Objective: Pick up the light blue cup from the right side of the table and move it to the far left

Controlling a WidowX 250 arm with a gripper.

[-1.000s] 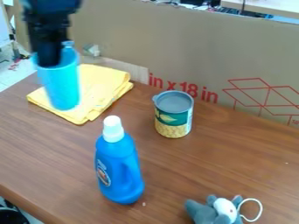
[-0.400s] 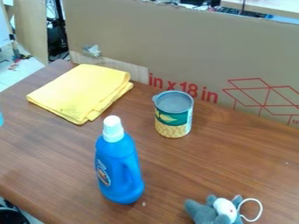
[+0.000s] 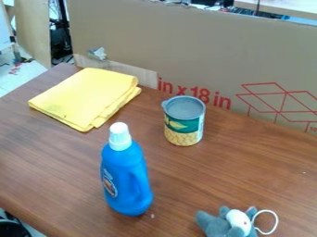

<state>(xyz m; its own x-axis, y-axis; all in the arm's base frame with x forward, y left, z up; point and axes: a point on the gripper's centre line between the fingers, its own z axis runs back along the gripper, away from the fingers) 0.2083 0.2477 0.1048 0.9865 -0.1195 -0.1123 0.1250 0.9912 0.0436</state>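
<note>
Camera view. Blue bottle upright on surface. From it: folded yellow cloth at 11 o'clock, lying flat; can at 1, upright; grey toy at 4, by near edge of view. Cardboard beyond, at 12. All four items apart. Pincer: state, cannot tell. Progress: no step readable as done or left.

A brown, wood-grained bench spans the view, a tall cardboard panel with red lettering and box outlines standing along its far edge, a strip of tape near its lower left. Beyond the bench's far left corner lie pale floor, an upright wooden board and dark cables; a light tabletop shows behind the panel's top right.
</note>
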